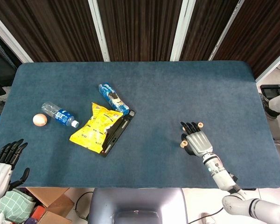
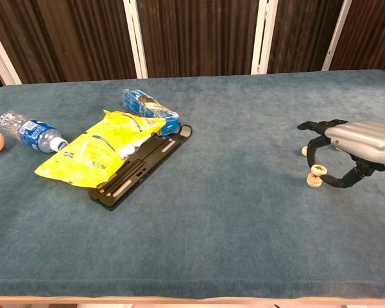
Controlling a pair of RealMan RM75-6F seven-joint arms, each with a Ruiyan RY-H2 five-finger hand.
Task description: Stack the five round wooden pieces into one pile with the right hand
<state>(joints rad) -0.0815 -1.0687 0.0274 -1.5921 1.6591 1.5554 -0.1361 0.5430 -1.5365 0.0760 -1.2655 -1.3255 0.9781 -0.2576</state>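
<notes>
While the right hand [image 2: 350,151] pinches one wooden piece [image 2: 317,170] just above the stack [image 2: 314,180] nearest the table's [image 2: 212,244] front edge, I'd call the pile only started: the stack looks like two pieces at most, though I can't tell its count for sure. Farther back, one loose piece [image 2: 304,151] shows by the fingertips and another [image 1: 200,124] beyond them, both still to go on. Left hand [image 1: 2,165] hangs off the table, fingers spread, holding nothing.

saw pale tan wooden pieces [image 2: 317,170] with dark marks, a silver-and-black right hand [image 2: 346,151], yellow bag [image 1: 94,127], blue-labelled clear bottle [image 1: 59,114], blue packet [image 1: 113,98], dark teal table [image 1: 154,88].
</notes>
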